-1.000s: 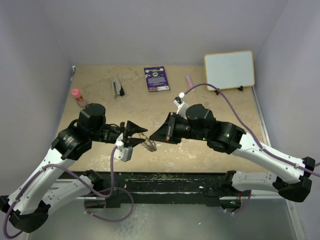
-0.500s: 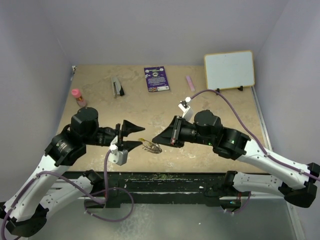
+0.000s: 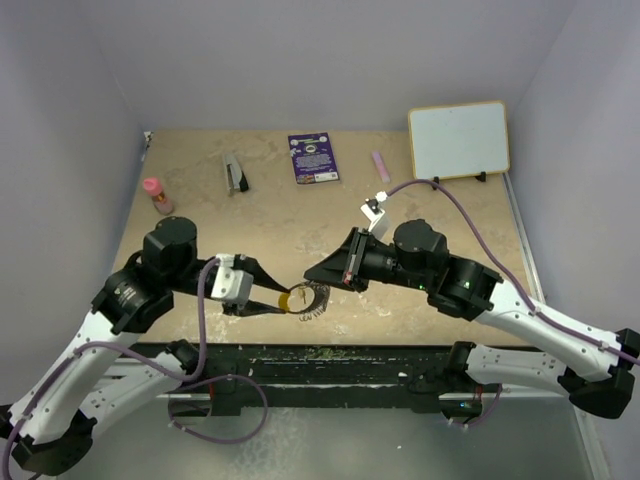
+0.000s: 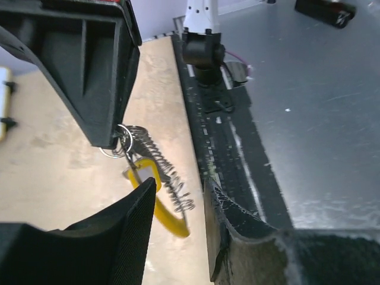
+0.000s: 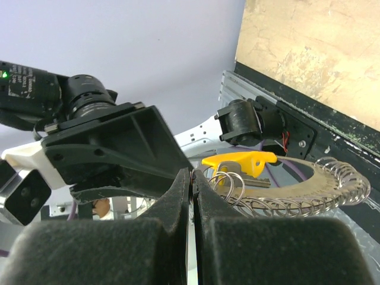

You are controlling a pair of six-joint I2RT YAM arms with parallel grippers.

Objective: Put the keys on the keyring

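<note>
My right gripper (image 5: 191, 177) is pinched tight on the end of the keyring (image 5: 323, 189), which sits between the tips of my two grippers, high above the table (image 3: 200, 190). A yellow-headed key (image 4: 155, 199) sits against the ring, between the fingers of my left gripper (image 4: 179, 185). Those jaws stand partly apart; I can't tell whether they grip the key.

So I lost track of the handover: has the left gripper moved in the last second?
Yes. In the top view the left gripper has shifted toward the near edge of the table, away from the purple card, and rolled over.
</note>
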